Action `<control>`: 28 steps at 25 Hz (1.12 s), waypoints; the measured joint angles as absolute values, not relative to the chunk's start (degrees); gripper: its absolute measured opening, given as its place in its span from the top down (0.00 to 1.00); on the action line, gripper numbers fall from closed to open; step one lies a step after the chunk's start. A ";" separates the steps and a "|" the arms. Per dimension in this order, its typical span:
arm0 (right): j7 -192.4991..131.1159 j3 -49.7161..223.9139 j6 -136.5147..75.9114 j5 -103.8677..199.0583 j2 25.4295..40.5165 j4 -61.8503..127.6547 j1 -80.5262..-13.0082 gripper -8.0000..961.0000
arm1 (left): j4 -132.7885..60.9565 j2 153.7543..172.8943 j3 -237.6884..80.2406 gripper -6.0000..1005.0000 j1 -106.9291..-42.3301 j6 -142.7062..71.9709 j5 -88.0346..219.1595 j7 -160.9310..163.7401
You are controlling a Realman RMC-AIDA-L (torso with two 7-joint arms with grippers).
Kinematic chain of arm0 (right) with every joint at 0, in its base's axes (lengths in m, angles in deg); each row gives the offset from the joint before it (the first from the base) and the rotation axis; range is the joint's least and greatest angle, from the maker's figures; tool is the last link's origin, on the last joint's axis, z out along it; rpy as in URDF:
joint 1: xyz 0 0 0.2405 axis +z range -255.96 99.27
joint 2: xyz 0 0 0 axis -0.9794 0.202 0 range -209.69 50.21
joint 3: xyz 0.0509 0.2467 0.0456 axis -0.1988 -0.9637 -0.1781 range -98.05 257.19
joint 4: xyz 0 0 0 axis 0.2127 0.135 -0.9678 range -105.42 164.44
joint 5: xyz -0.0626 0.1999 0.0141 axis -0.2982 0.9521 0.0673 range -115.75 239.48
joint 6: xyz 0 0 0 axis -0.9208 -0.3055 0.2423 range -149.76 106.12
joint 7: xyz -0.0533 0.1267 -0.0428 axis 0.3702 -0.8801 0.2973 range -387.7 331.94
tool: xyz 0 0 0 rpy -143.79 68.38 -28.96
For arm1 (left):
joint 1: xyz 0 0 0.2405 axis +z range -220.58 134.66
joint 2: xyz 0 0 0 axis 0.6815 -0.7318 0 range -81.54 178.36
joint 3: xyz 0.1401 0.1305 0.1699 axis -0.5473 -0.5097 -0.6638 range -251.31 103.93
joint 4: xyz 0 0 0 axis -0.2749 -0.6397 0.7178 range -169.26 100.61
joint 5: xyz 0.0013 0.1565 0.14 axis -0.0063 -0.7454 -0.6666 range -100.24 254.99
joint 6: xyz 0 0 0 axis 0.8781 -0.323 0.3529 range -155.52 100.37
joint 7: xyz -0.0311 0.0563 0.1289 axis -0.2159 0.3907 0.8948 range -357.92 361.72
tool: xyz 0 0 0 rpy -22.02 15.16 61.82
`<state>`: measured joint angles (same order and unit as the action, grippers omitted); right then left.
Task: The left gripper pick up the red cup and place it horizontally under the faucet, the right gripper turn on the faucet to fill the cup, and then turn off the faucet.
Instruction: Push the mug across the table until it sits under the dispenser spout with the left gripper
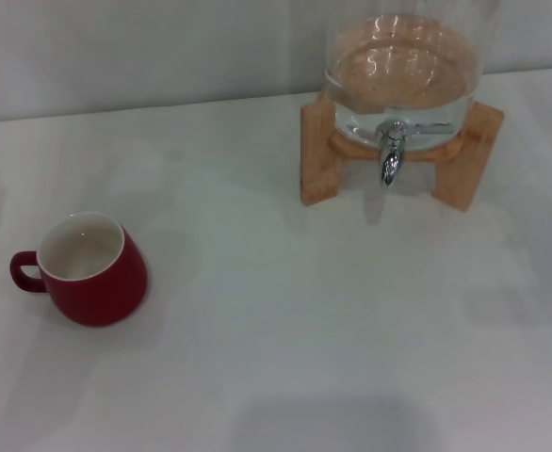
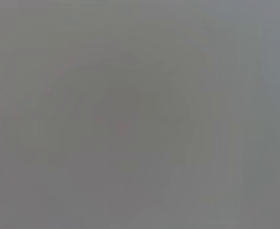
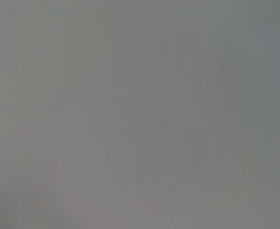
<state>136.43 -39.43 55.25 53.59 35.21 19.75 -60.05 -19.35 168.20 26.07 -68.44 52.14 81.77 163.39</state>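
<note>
The red cup point(image 1: 89, 269) stands upright on the white table at the left of the head view, white inside showing, its loop handle pointing left. The chrome faucet point(image 1: 390, 154) points down from the front of a clear glass dispenser point(image 1: 403, 71) on a wooden stand point(image 1: 318, 155) at the back right. The table under the spout is bare. Neither the left gripper nor the right gripper shows in any view. Both wrist views show only a plain grey surface.
The white table point(image 1: 285, 311) runs from the front edge back to a pale wall behind the dispenser. A wide stretch of table lies between the cup and the stand.
</note>
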 joint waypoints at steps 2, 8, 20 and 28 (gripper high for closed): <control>136.44 -39.43 55.25 53.61 35.17 19.71 -60.06 0.36 | -19.35 168.20 26.07 0.25 -68.45 52.14 81.77 163.39; 136.46 -39.43 55.26 53.61 35.13 19.61 -60.06 0.36 | -19.36 168.20 26.07 0.25 -68.45 52.14 81.77 163.40; 136.24 -39.43 55.34 53.60 35.13 19.76 -60.23 0.36 | -19.44 168.29 23.63 0.25 -67.36 52.56 82.12 163.43; 136.45 -39.43 54.74 53.60 35.06 19.63 -59.93 0.36 | -19.75 168.79 22.14 0.25 -63.93 53.29 82.18 163.42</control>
